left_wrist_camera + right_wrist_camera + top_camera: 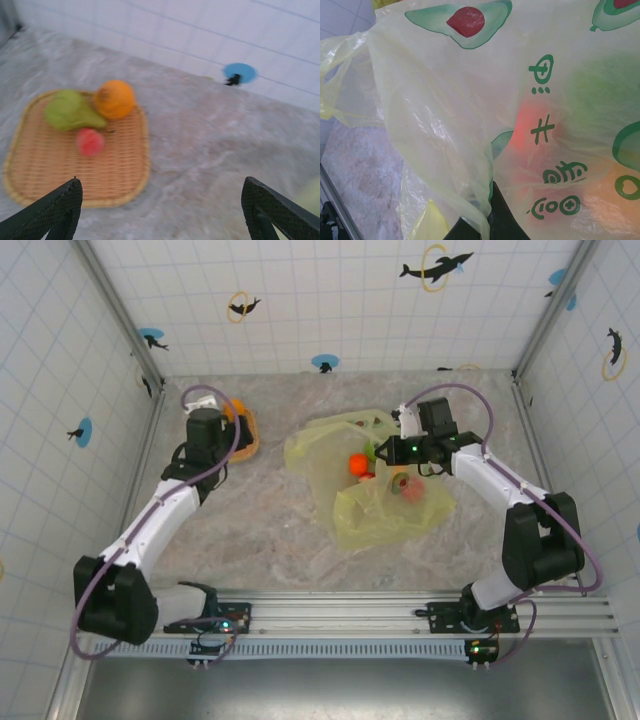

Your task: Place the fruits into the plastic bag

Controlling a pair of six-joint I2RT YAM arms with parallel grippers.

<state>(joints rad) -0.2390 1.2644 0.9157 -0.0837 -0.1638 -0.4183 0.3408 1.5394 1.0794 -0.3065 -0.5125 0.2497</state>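
Observation:
Three fruits lie on a woven tray: a green pear, an orange and a small red fruit. My left gripper hangs open above the tray, with nothing between its fingers. From above, this gripper hides part of the tray. The yellow-green plastic bag lies mid-table with an orange fruit and a reddish one inside. My right gripper is shut on a fold of the bag; red and green fruits glow through it.
Tiled walls with dolphin stickers close the table on three sides. Bare marbled tabletop lies between the tray and the bag. A metal rail holding the arm bases runs along the near edge.

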